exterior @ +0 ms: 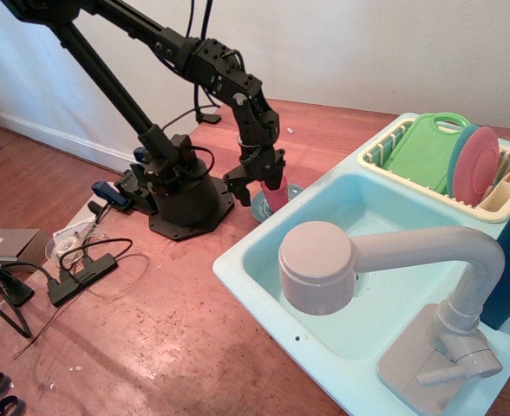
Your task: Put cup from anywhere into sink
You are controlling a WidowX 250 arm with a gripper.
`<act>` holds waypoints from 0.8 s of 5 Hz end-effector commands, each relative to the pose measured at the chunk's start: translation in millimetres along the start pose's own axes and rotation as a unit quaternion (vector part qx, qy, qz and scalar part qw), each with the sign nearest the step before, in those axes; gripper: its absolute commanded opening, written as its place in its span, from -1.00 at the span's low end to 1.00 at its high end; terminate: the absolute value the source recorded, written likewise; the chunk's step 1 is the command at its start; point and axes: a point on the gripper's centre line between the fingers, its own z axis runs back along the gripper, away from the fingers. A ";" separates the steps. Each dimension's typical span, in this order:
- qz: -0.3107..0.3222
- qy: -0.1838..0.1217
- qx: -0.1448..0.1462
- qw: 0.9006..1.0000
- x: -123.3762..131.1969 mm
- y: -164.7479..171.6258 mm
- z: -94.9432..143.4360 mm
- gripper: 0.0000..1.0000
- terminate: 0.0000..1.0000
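Flanking the cup (275, 194) on its saucer (261, 208), jaws beside sink (264, 286)

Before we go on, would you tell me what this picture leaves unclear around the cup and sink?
- Cup: its upper part is hidden by the gripper, so whether the gripper has closed on it cannot be told.
- Saucer: mostly covered by cup and gripper.
- Sink: its drain is hidden behind the faucet; its right end is cut off by the picture's edge.
- Dish rack: its right side runs out of view.
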 end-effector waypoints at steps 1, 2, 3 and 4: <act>0.002 0.005 0.014 1.000 6.5 5.5 5.7 -1.00 -1.00; -0.004 0.010 0.018 1.000 11.7 9.5 10.0 -1.00 -1.00; -0.023 0.028 0.019 0.999 19.9 16.7 13.7 -1.00 -1.00; -0.038 0.039 0.022 0.998 26.1 20.5 15.5 -1.00 -1.00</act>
